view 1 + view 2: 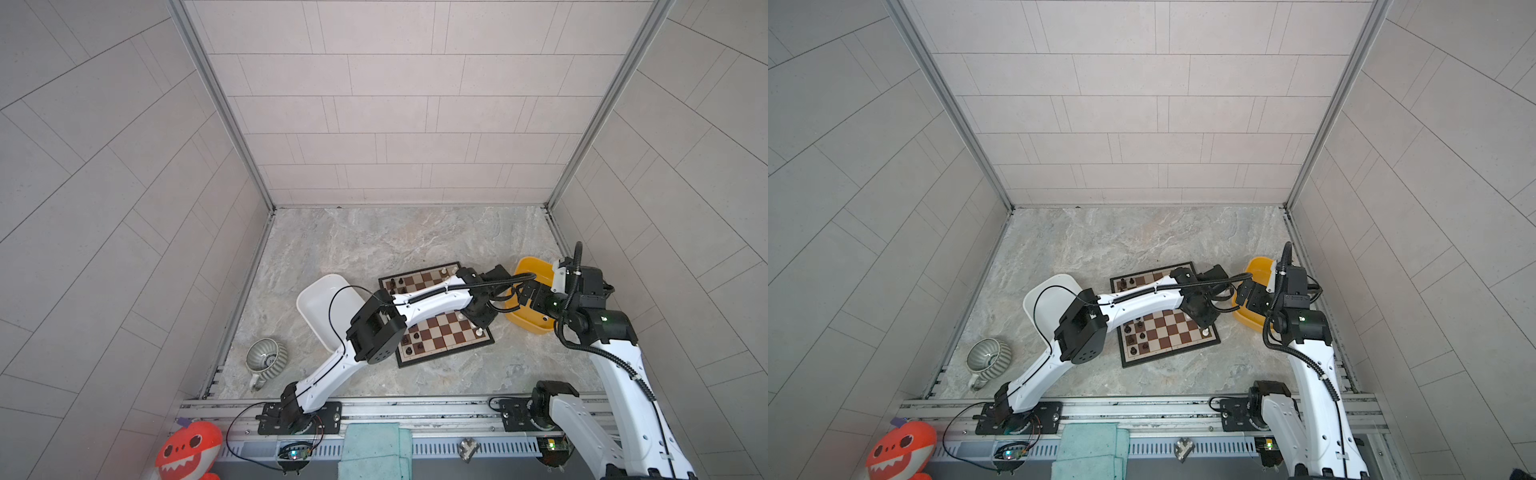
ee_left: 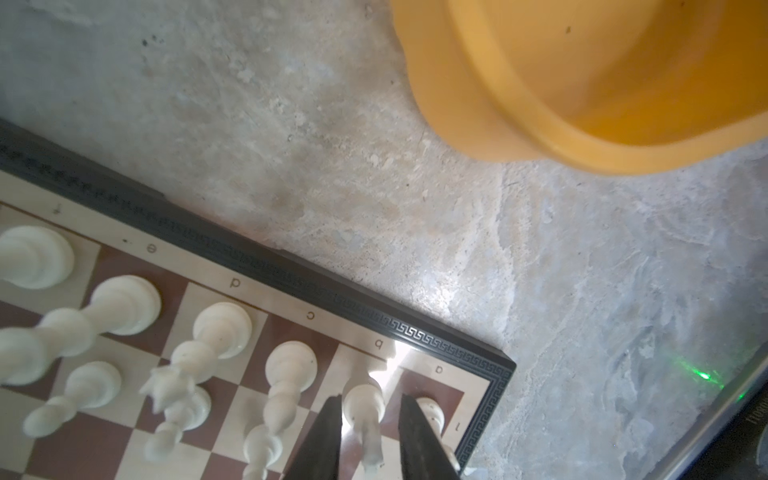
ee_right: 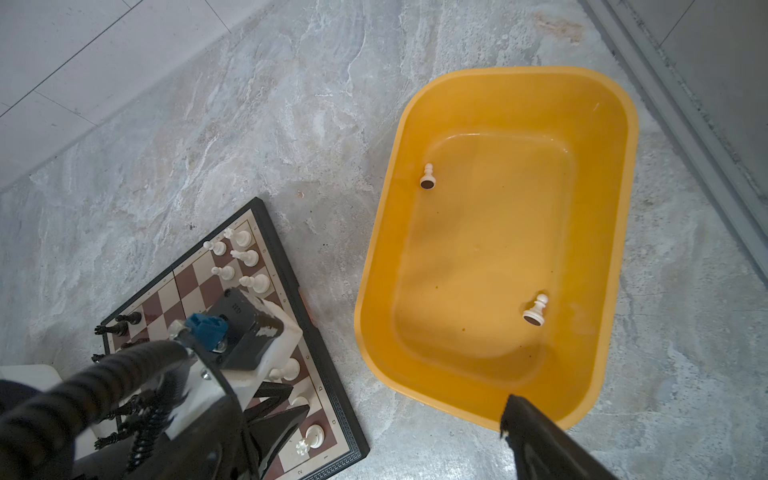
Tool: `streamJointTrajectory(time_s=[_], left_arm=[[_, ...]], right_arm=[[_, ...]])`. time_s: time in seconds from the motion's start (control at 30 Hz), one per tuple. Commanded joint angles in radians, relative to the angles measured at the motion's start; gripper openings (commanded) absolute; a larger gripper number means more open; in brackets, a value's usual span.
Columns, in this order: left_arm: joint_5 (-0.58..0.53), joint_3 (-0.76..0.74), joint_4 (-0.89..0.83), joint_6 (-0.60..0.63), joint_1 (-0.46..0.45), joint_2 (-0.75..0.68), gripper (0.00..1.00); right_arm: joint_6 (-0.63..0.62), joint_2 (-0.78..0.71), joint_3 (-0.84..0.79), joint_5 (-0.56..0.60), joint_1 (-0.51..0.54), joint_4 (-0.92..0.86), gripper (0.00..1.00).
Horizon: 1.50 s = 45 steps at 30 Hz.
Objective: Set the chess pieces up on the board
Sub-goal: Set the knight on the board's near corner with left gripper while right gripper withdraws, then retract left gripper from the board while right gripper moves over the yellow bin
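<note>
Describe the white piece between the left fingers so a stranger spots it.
On the brown-and-cream chessboard, take the lettered edge facing the yellow plastic tub. The white plastic piece stands in that edge row on the b square, one in from the corner; it alone has the left gripper's black fingers either side.

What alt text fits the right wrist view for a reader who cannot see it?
A yellow tub on the marbled floor holds two white pawns lying on their sides. Beside it, not touching, the board carries white chess pieces along the edge facing the tub, partly hidden by the left arm's wrist.
</note>
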Motion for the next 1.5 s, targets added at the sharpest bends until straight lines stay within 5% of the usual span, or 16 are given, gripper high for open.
streamJointTrajectory(time_s=[0.0, 0.2, 0.37, 0.43, 0.63, 0.73, 0.93, 1.17, 1.47], left_arm=[[-0.023, 0.039, -0.029, -0.005, 0.007, -0.075, 0.33], [-0.034, 0.052, -0.017, -0.055, 0.053, -0.206, 0.37], [0.045, -0.002, -0.046, -0.113, 0.184, -0.407, 0.43], [0.11, -0.13, 0.006, -0.121, 0.253, -0.534, 0.48], [0.299, -0.709, 0.333, -0.17, 0.448, -0.982, 0.89], [0.363, -0.865, 0.358, -0.125, 0.506, -1.097, 0.95], [0.375, -1.048, 0.411, -0.097, 0.506, -1.183, 0.95], [0.339, -1.151, 0.459, -0.09, 0.505, -1.184, 0.94], [0.33, -1.161, 0.471, -0.091, 0.506, -1.166, 0.94]], right_arm=[[0.003, -0.003, 0.042, 0.044, 0.005, -0.031, 0.99], [0.032, 0.017, 0.07, 0.069, 0.0, -0.032, 0.99], [0.108, 0.07, 0.044, 0.131, -0.024, 0.038, 0.94], [0.119, 0.137, 0.02, 0.151, -0.036, 0.097, 0.93], [0.126, 0.428, 0.025, 0.243, -0.064, 0.247, 0.83], [0.066, 0.566, 0.065, 0.248, -0.076, 0.299, 0.68], [-0.028, 0.86, 0.281, 0.193, -0.075, 0.177, 0.51], [-0.049, 0.94, 0.34, 0.177, -0.076, 0.189, 0.52], [-0.057, 1.027, 0.383, 0.115, -0.076, 0.2, 0.42]])
